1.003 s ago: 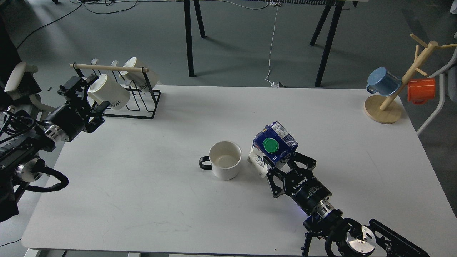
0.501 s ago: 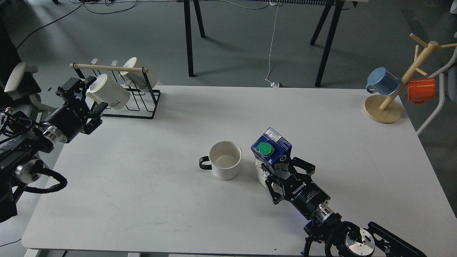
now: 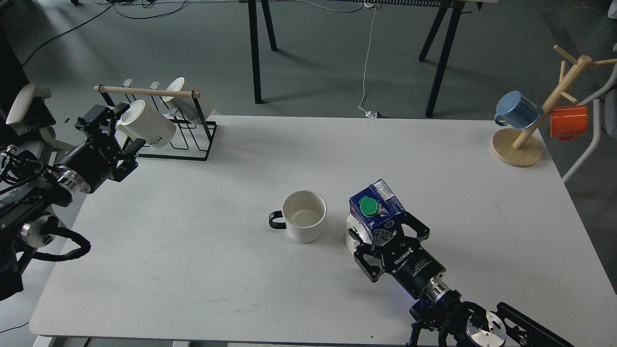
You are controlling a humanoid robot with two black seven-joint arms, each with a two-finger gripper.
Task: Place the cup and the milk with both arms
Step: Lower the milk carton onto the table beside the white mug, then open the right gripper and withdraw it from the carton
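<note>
The cup (image 3: 303,216), a plain white mug with a black loop handle on its left, stands upright at the table's middle. The milk (image 3: 377,212), a blue-topped white carton with a green cap, stands just right of the cup and leans a little to the right. My right gripper (image 3: 385,236) comes in from the lower right and is shut on the milk, one finger on each side of its lower body. My left gripper (image 3: 117,137) is open and empty at the far left, next to the mug rack and far from the cup.
A black wire rack (image 3: 185,140) with a wooden bar holds two cream lettered mugs (image 3: 147,126) at the back left. A wooden mug tree (image 3: 520,147) with a blue mug (image 3: 516,111) and an orange mug (image 3: 570,121) stands at the back right corner.
My right gripper has set the tilted milk down beside the cup, then rolled slightly, shifting its top to the right. My left gripper has barely moved.
</note>
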